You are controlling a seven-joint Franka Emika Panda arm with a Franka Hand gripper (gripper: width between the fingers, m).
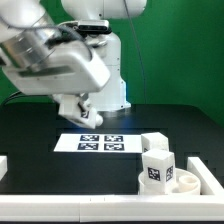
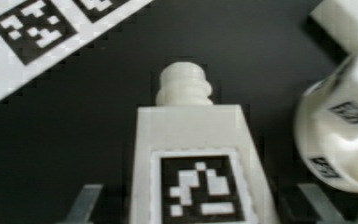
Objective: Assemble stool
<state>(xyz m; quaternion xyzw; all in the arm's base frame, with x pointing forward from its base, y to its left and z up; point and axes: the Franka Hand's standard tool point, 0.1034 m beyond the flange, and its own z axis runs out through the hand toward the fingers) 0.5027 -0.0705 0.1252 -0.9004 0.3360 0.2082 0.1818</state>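
Observation:
My gripper (image 2: 201, 205) is shut on a white stool leg (image 2: 195, 150). The leg's black-and-white tag faces the wrist camera and its rounded peg tip (image 2: 185, 80) points away over the black table. In the exterior view the gripper (image 1: 78, 108) hangs above the table at the left, in front of the marker board (image 1: 100, 142). The round white seat (image 1: 192, 181) lies at the exterior view's right front. A tagged leg (image 1: 156, 168) stands upright on it, with another white leg (image 1: 155, 143) just behind. In the wrist view the seat's edge (image 2: 345, 130) shows beside the held leg.
The marker board (image 2: 34, 40) lies flat on the table, close to the held leg. A long white border rail (image 1: 60, 206) runs along the table's front edge. A green wall stands behind the robot base (image 1: 112, 85).

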